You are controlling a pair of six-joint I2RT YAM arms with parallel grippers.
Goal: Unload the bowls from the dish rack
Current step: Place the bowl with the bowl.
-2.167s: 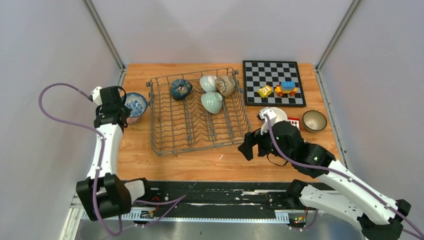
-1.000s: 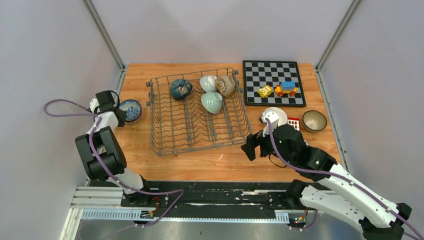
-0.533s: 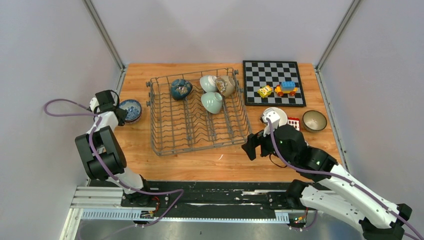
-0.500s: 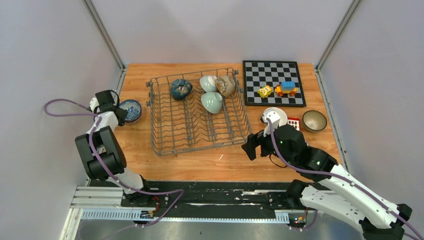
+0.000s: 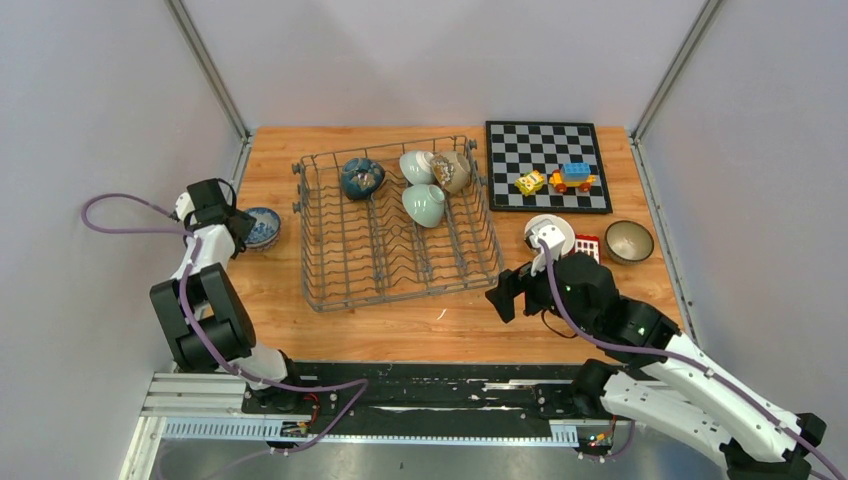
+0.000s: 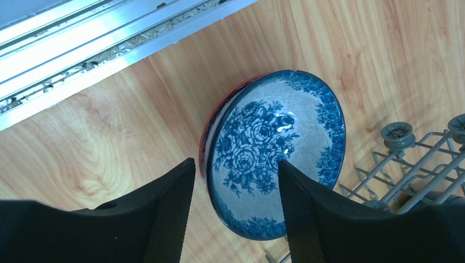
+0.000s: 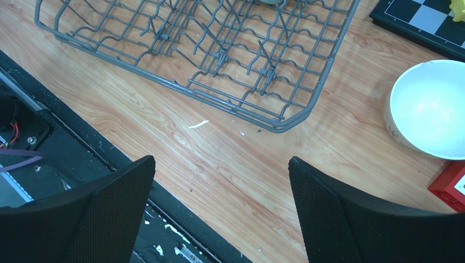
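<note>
The grey wire dish rack holds several bowls at its far end: a dark teal one, two pale green ones and a beige-brown one. Left of the rack a blue-and-white bowl rests on the table, on top of something with a red rim. My left gripper is open, one finger outside the bowl's near rim and one over its inside. My right gripper hangs wide open and empty over bare wood near the rack's front right corner.
A white bowl and a beige bowl stand right of the rack, a red block between them. The chessboard at the back right carries toy blocks. A black rail runs along the table's near edge.
My left gripper has come down and opened over the blue-and-white bowl, which still rests beside the rack. The right arm has barely shifted.
</note>
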